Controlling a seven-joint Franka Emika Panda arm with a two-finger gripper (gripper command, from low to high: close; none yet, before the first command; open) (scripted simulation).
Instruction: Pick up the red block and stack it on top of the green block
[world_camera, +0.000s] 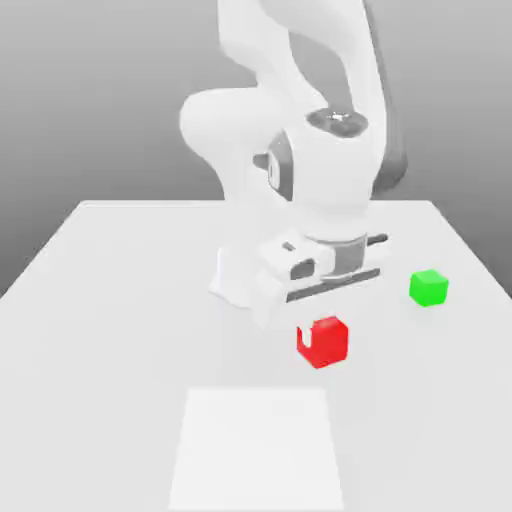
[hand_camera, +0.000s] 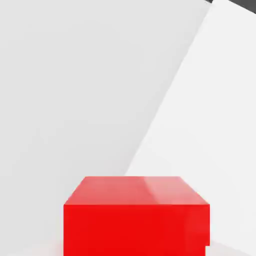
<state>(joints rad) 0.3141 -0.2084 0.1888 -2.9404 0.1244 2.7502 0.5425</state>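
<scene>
Between the fingers of the gripper, which pinch its sides, sits the red block. The green block stands apart toward the exterior view's right, bare table surrounding both.

Red block close under the hand

You see the red block directly under the hand camera, very near, with its top face and one side face visible. Beyond it lies the pale table, with a lighter white patch on it.
</scene>
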